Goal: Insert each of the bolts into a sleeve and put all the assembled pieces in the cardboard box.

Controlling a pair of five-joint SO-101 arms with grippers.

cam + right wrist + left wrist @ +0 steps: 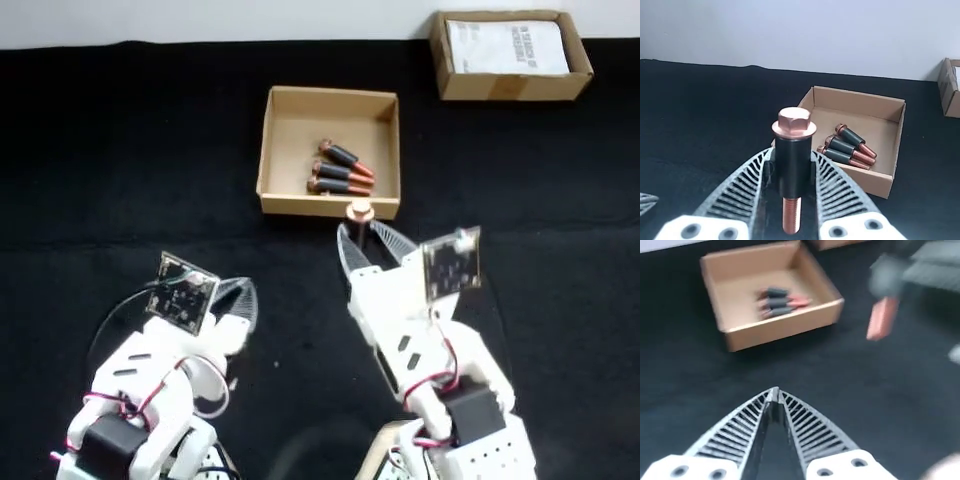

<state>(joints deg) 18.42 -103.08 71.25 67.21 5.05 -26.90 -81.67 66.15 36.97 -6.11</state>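
**Black cloth, fourth piece at the box's edge**

Black table (pixel 120 130) under a pale wall. One assembled piece (pixel 791 172), a copper bolt seated in its dark sleeve, stands upright, clamped between the jaws of the right gripper (pixel 792 151), just in front of the near wall of the cardboard box (pixel 330 205). Three finished pieces (pixel 340 168) lie side by side inside it. The left gripper (pixel 774 391) hangs over bare cloth, pinched closed on nothing. Another box (pixel 510 85) holding paper sits at the far corner. Judging by this, three are done; the held piece needs only lifting over the wall and releasing.
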